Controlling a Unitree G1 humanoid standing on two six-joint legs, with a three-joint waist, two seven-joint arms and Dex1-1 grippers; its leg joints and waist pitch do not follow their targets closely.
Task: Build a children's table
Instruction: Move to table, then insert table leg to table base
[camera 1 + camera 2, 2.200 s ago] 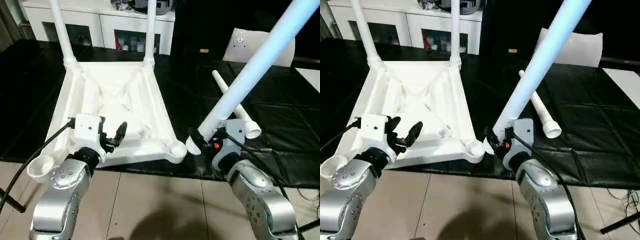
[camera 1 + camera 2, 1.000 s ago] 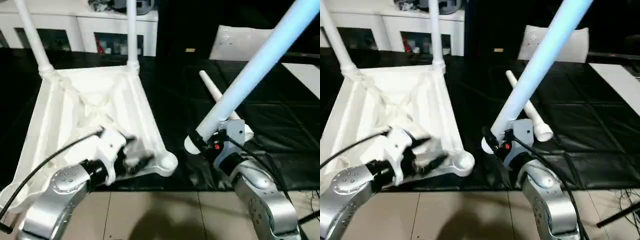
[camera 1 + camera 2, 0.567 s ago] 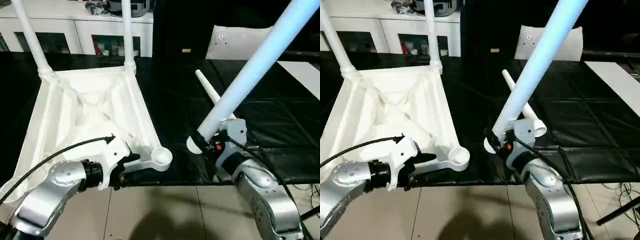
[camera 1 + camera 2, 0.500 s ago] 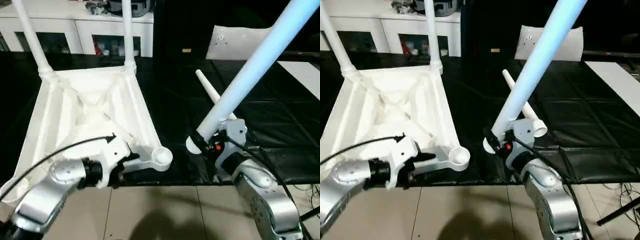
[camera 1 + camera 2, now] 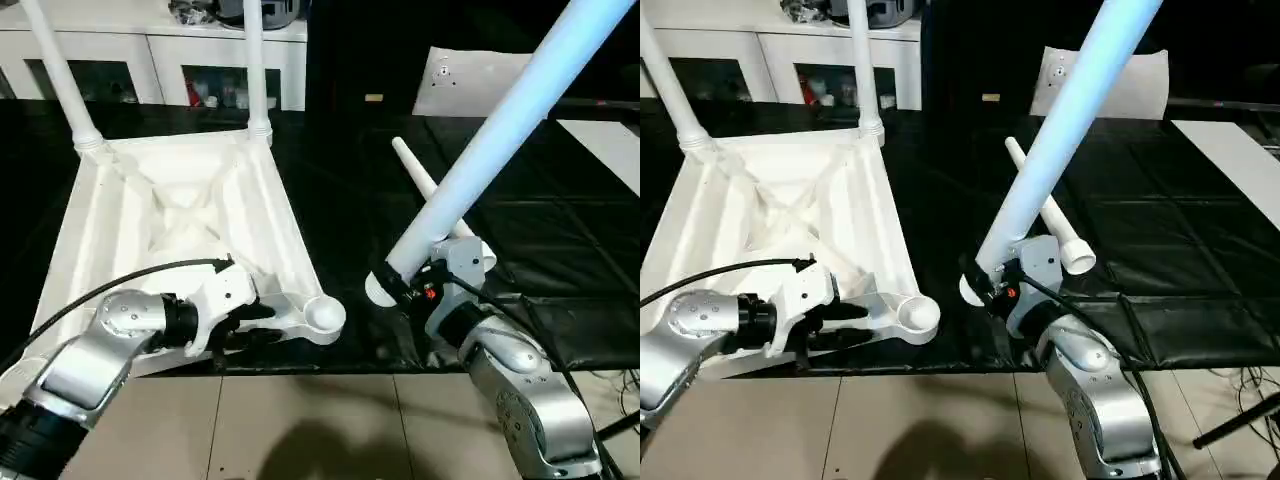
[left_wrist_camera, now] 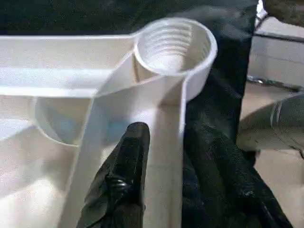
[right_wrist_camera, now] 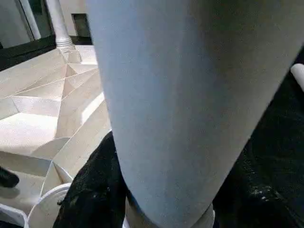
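Two end effectors working the near edge: the left end effector [image 5: 262, 322] straddling the tabletop [image 5: 170, 225] rim just beside the empty near corner socket [image 5: 324, 315], one black finger [image 6: 124, 178] lying inside the rim wall and the other outside, jaws narrowing around that wall but not plainly clamped yet. Gripping the thick end of a long white leg [image 5: 495, 150] in the right end effector [image 5: 398, 285], leg slanting up and away, its butt hanging near the open socket yet apart from it. Judging the step: steadying the upturned top while readying a third leg for seating. Calling next for a firm pinch on the rim, then swinging the held leg upright, lining its butt over the threaded socket mouth, and pressing or twisting down. Lying farther out on the black-covered table, a fourth leg [image 5: 435, 195], waiting. Standing at the far corners, two legs already fitted [image 5: 255, 75], rising in front of the white cabinets [image 5: 180, 70]; resting beyond the black cover, a flat white sheet [image 5: 470, 80].
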